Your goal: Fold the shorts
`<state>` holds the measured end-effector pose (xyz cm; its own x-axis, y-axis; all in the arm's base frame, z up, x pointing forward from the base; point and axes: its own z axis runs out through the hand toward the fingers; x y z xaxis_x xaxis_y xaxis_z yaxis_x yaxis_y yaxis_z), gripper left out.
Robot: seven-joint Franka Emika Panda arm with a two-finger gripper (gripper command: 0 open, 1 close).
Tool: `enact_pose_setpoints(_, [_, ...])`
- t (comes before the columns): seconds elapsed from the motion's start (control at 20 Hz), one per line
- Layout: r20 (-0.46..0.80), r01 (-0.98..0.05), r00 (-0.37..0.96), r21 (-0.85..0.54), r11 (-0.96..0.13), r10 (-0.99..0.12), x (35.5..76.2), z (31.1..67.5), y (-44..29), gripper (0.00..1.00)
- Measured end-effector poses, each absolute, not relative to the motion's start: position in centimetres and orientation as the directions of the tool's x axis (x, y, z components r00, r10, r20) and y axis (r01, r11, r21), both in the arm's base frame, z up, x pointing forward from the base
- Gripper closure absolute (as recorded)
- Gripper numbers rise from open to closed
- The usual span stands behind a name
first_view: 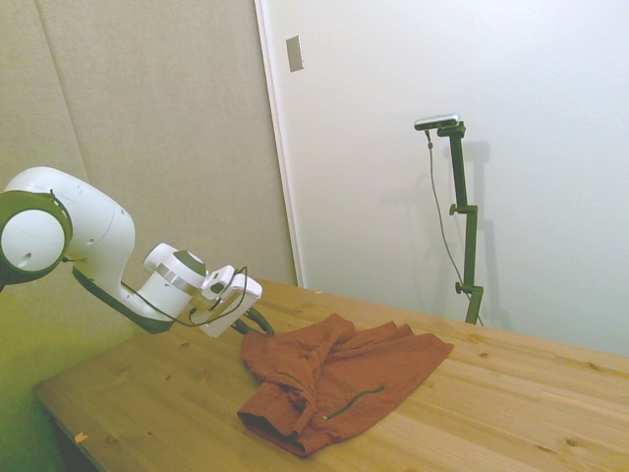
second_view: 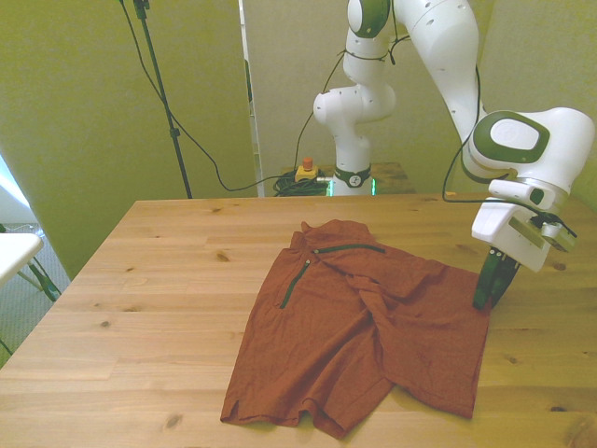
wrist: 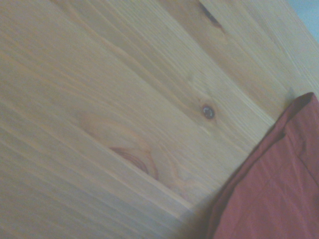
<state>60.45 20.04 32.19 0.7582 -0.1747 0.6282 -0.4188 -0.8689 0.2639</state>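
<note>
The rust-orange shorts (second_view: pixel 364 322) lie rumpled on the wooden table (second_view: pixel 159 280), with a dark pocket line (second_view: pixel 295 285) facing up. In the side view the shorts (first_view: pixel 334 379) are bunched, and one fold stands up at their near end. My gripper (second_view: pixel 491 287) is low over the table at the shorts' edge on the front view's right. It is open, and its dark fingers (second_view: pixel 485 280) point down beside the cloth. In the side view the gripper (first_view: pixel 257 324) sits just left of the fabric. The wrist view shows bare wood and one hem corner of the shorts (wrist: pixel 271 194).
A small red-and-yellow button box (second_view: pixel 306 170) sits behind the table's far edge by the robot's base. A white surface (second_view: pixel 14 250) juts in at the front view's left. Bare wood surrounds the shorts on all sides.
</note>
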Motion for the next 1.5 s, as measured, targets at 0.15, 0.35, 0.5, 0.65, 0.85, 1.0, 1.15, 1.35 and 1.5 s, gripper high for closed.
enact_pose_setpoints(0.15, [0.623,-0.417,0.763,0.268,-0.869,-0.174,60.4,31.7,20.1,1.00])
enact_pose_setpoints(0.35, [0.617,-0.421,0.766,0.273,-0.865,-0.178,60.4,31.0,19.9,1.00])
enact_pose_setpoints(0.5, [0.618,-0.424,0.765,0.272,-0.864,-0.180,60.5,31.1,19.8,1.00])
enact_pose_setpoints(0.65, [0.623,-0.433,0.759,0.265,-0.862,-0.189,60.6,31.2,19.7,1.00])
enact_pose_setpoints(0.85, [0.647,-0.467,0.730,0.234,-0.853,-0.223,61.1,32.7,19.0,1.00])
enact_pose_setpoints(1.0, [0.668,-0.501,0.701,0.209,-0.840,-0.251,61.6,34.9,17.4,1.00])
enact_pose_setpoints(1.15, [0.687,-0.539,0.669,0.185,-0.821,-0.284,62.1,37.0,15.1,1.00])
enact_pose_setpoints(1.35, [0.699,-0.589,0.628,0.142,-0.795,-0.341,62.6,40.1,11.5,1.00])
enact_pose_setpoints(1.5, [0.708,-0.617,0.605,0.127,-0.777,-0.365,63.0,42.1,7.9,1.00])
